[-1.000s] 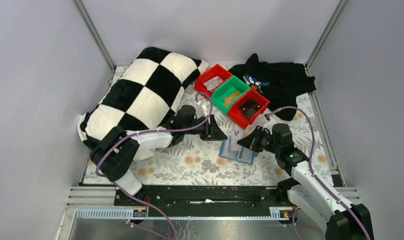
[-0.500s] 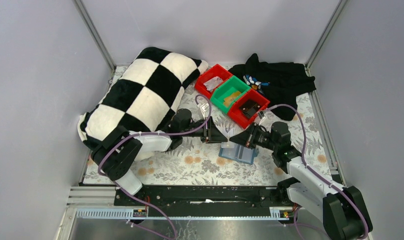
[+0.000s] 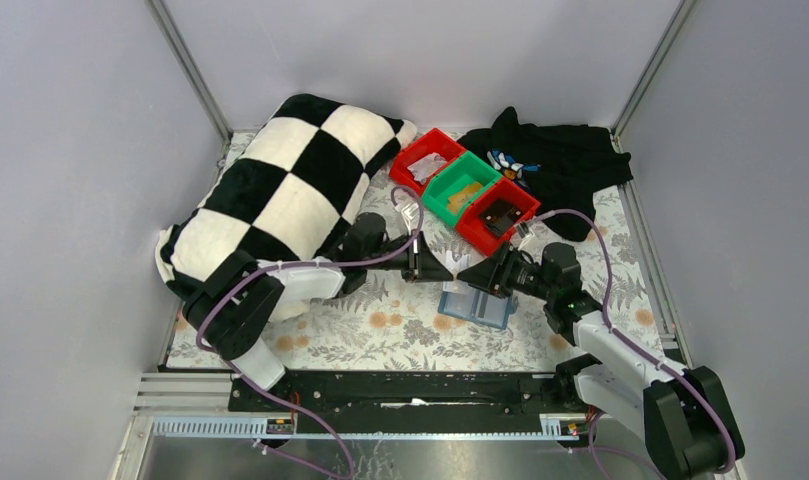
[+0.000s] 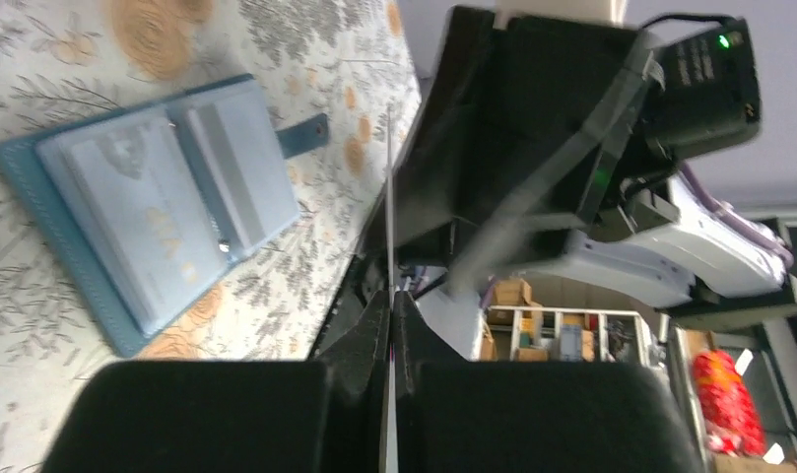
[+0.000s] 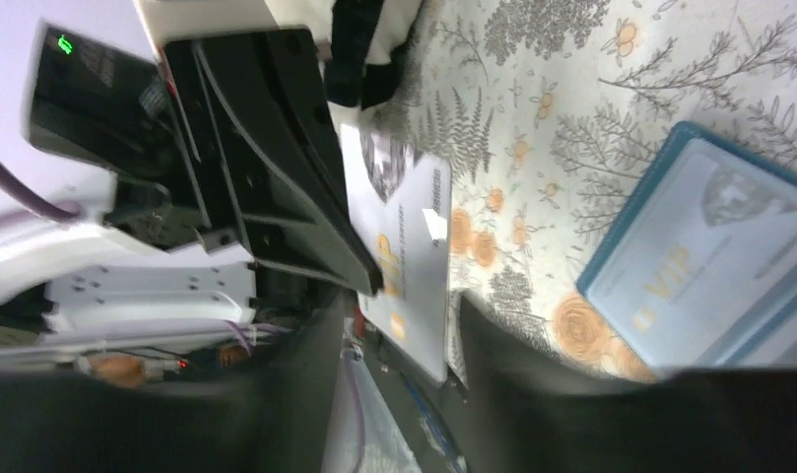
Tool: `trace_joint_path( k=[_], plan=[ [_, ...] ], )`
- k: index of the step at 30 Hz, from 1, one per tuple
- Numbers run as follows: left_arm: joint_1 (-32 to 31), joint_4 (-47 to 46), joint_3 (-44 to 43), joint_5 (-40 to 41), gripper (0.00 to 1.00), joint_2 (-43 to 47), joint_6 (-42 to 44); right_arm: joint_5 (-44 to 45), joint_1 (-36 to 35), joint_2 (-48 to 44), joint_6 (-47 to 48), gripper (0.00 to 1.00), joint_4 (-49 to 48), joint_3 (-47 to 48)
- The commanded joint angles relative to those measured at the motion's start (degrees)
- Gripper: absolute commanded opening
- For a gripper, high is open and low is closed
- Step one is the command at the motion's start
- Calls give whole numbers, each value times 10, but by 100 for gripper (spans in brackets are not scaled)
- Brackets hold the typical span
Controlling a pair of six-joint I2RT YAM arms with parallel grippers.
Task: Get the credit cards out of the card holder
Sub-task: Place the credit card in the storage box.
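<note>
Desk (image 3: 400, 325), from above: floral surface; checkered pillow (image 3: 290, 185) well to the left of left tool (image 3: 450, 274), red and green bins (image 3: 465, 190) in a row beyond both tools, black cloth (image 3: 565, 160) beyond right tool (image 3: 464, 273).
Tools, from above: tip to tip over the middle of the desk.
Card holder (image 3: 470, 318), from above: lies open on the desk, just below right tool on its near side.
Free card (image 4: 389, 197), left wrist: edge-on, a thin upright line running out from between left tool's fingers (image 4: 227, 414) towards right tool.
Left tool, left wrist: fingers together, clamped on the faces of free card.
Holder panels, left wrist: flat on the desk, to the left of left tool; gold-lettered card (image 4: 128, 212) in one pocket, striped card (image 4: 232, 177) in the other.
Free card, right wrist: face-on, pale with gold print, its left long edge pinched by left tool.
Right tool, right wrist: fingers (image 5: 571, 414) apart, one just beside each long edge of free card.
Gold-lettered card, right wrist: showing in the pocket of card holder, on the desk to the right of right tool.
</note>
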State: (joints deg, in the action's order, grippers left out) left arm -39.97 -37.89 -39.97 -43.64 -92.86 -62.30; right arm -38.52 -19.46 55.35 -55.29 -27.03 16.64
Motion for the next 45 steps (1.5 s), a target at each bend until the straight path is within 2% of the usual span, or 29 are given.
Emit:
trace_joint_path(
  k=[1,2,3,9,12,15,20,24,28,32,45],
  plan=[
    [9,179,-85,58,0,25,126,1,0,-11,40,79,47,28],
    [15,239,-114,69,0,27,159,15,2,-17,59,94,81,41],
    [24,296,-141,80,0,28,191,32,4,-25,79,99,119,54],
    [113,593,-360,57,0,-51,410,137,14,-61,159,100,285,121],
    [132,718,-514,120,0,-120,535,187,14,-74,179,100,332,146],
    [142,764,-653,179,0,-191,613,215,14,-72,193,100,361,165],
    [173,798,-835,144,0,-319,696,230,14,-60,202,100,390,182],
    [194,792,-917,80,0,-390,751,222,15,-41,194,100,388,186],
    [212,726,-922,42,0,-426,755,221,14,-21,193,100,391,194],
    [233,659,-934,-23,0,-469,723,227,14,-5,195,100,397,207],
    [236,534,-952,-82,0,-553,631,230,15,48,200,100,388,217]
  ],
)
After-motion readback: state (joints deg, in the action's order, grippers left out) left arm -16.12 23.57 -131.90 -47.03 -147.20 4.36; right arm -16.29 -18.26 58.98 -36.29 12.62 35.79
